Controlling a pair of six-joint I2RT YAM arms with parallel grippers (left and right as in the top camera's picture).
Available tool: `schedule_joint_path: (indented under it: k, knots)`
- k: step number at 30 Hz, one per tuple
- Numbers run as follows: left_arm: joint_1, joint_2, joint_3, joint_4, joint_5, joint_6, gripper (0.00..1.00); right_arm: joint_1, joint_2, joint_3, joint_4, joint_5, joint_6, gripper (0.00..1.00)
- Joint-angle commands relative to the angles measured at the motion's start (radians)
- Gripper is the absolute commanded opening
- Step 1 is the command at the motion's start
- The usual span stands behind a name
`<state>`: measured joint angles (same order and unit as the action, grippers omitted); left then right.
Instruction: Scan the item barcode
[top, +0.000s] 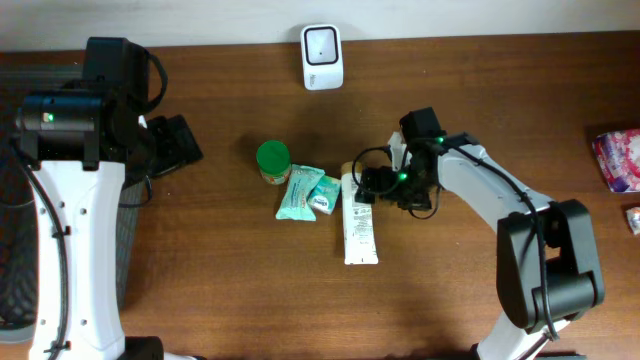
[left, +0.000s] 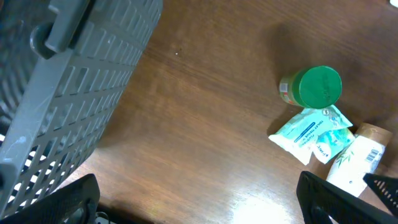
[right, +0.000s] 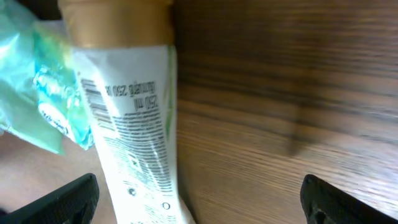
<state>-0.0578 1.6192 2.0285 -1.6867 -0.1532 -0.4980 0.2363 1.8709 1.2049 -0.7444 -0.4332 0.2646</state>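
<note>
A white tube with a tan cap lies in the middle of the table, its barcode showing on the printed side. Next to it are two teal wipe packets and a green-lidded jar. The white scanner stands at the table's back edge. My right gripper hovers by the tube's cap end, open; in the right wrist view the tube lies between the fingers, nearer the left one, untouched. My left gripper is open at the far left over bare table, apart from the items.
A grey slotted basket sits at the left edge beside the left arm. A pink packet and another small item lie at the far right edge.
</note>
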Motion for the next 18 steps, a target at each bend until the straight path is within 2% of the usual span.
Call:
schedule_joint_path:
  k: [1, 3, 12, 18]
  knots:
    - [0.004, -0.016, 0.011, -0.002, 0.000, -0.013, 0.99, 0.005, 0.004, -0.024, 0.010, -0.047, -0.025, 0.90]
    - [0.004, -0.016, 0.011, -0.002, 0.000, -0.012, 0.99, 0.005, 0.004, -0.034, 0.017, -0.047, -0.026, 0.73]
    - [0.004, -0.016, 0.011, -0.002, 0.000, -0.013, 0.99, 0.006, 0.004, -0.137, 0.159, -0.219, -0.072, 0.67]
    - [0.004, -0.016, 0.011, -0.001, 0.000, -0.013, 0.99, 0.006, 0.006, -0.161, 0.185, -0.222, -0.073, 0.61]
